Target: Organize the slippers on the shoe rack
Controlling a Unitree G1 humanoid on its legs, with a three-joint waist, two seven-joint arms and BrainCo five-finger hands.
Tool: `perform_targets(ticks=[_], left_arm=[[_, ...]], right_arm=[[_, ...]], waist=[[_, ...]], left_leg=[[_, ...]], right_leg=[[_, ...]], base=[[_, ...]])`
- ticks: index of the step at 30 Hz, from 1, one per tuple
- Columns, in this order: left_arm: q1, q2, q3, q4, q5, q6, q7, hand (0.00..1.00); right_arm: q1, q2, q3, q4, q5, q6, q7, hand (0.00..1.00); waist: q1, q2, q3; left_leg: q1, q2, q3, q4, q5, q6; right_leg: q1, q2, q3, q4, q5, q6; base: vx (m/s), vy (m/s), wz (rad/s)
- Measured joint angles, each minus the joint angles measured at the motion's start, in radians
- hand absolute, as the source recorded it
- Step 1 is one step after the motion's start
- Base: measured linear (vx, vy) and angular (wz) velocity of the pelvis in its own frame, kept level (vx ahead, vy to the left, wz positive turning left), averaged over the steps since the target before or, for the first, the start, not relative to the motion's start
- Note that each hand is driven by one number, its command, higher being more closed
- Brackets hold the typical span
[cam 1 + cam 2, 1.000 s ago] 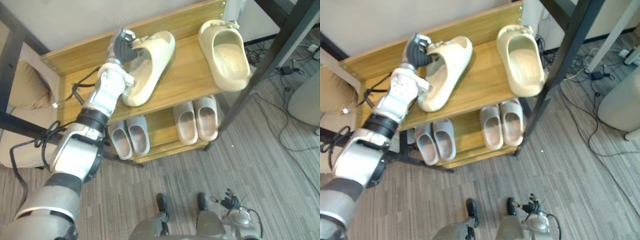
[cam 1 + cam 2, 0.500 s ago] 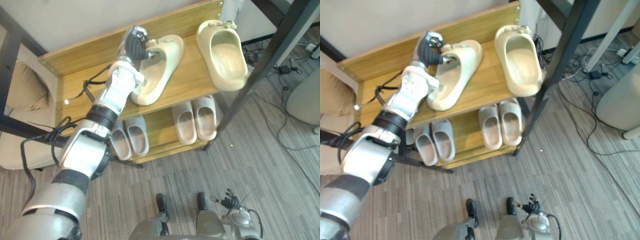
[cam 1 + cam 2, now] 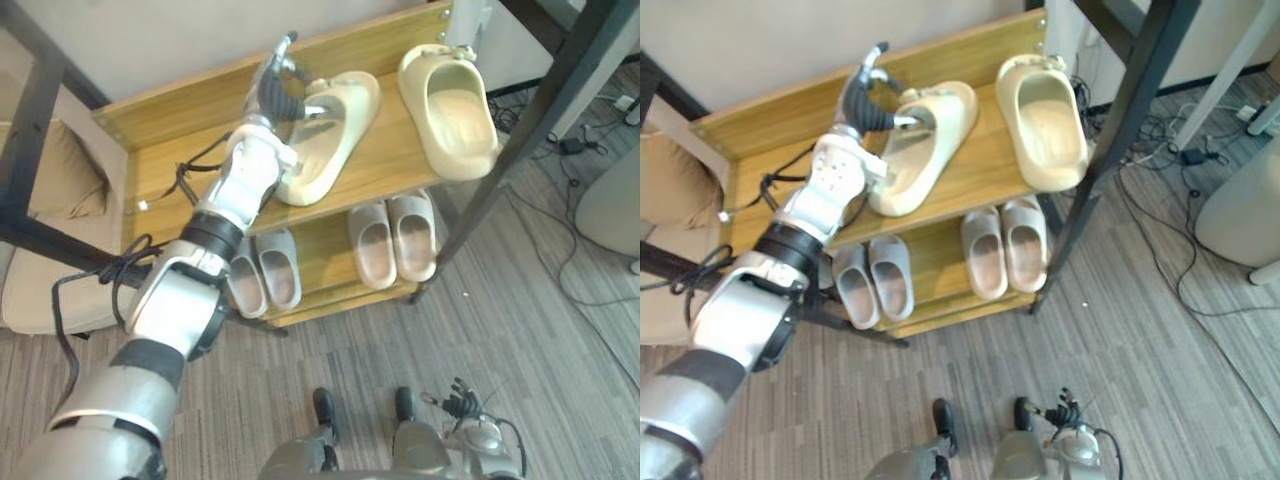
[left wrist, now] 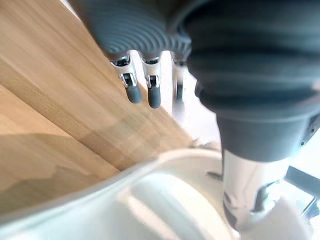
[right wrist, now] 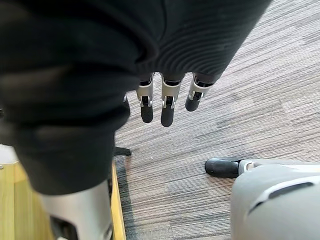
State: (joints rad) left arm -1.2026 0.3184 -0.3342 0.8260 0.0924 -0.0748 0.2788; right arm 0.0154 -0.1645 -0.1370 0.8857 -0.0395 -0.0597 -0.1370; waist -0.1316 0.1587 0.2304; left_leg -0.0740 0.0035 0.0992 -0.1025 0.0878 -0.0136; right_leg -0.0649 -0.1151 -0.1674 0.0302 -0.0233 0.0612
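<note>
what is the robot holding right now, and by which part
Nothing is gripped. The left hand is open at the cream slipper's strap end, only its thumb against it. The right hand hangs open over the floor.

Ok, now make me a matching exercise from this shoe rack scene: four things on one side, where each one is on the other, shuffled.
Things:
1. angled cream slipper
2. straight cream slipper
3. grey pair
4. right hand

Places:
A. lower shelf, left side
B. low, over the floor
C. top shelf, right end
D. top shelf, by the left hand

Pairs: 1-D, 2-C, 3-A, 4-B.
</note>
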Motion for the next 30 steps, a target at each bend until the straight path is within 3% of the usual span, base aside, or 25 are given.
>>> perform_targets(ticks=[13, 23, 30], left_arm=[[0.107, -0.022, 0.001, -0.257, -0.085, -0.023, 0.026, 0.0], [0.459, -0.024, 0.119, -0.524, -0.235, -0.07, 0.05, 0.0], [0.624, -0.024, 0.143, -0.547, -0.313, -0.073, 0.045, 0.0]], right_arm=[[-0.022, -0.006, 0.027, 0.035, -0.002, 0.004, 0.0, 0.0], [-0.014, -0.006, 0.034, 0.038, -0.011, 0.013, -0.009, 0.0], [-0.015, -0.006, 0.063, 0.033, -0.039, 0.015, -0.02, 0.0]], waist=[[0.002, 0.0, 0.0], [0.026, 0.0, 0.0], [0.044, -0.006, 0.0]], left_leg=[[0.009, -0.011, -0.055, 0.0, 0.009, -0.001], [0.026, -0.009, -0.083, 0.0, 0.014, -0.007], [0.026, -0.006, -0.085, 0.0, 0.014, -0.008]], right_leg=[[0.037, -0.01, -0.055, 0.0, -0.009, 0.009], [0.07, -0.007, -0.092, -0.001, -0.016, 0.004], [0.072, -0.005, -0.096, -0.003, -0.015, 0.004]], base=[[0.01, 0.004, 0.13], [-0.01, -0.002, 0.09], [0.0, -0.004, 0.01]])
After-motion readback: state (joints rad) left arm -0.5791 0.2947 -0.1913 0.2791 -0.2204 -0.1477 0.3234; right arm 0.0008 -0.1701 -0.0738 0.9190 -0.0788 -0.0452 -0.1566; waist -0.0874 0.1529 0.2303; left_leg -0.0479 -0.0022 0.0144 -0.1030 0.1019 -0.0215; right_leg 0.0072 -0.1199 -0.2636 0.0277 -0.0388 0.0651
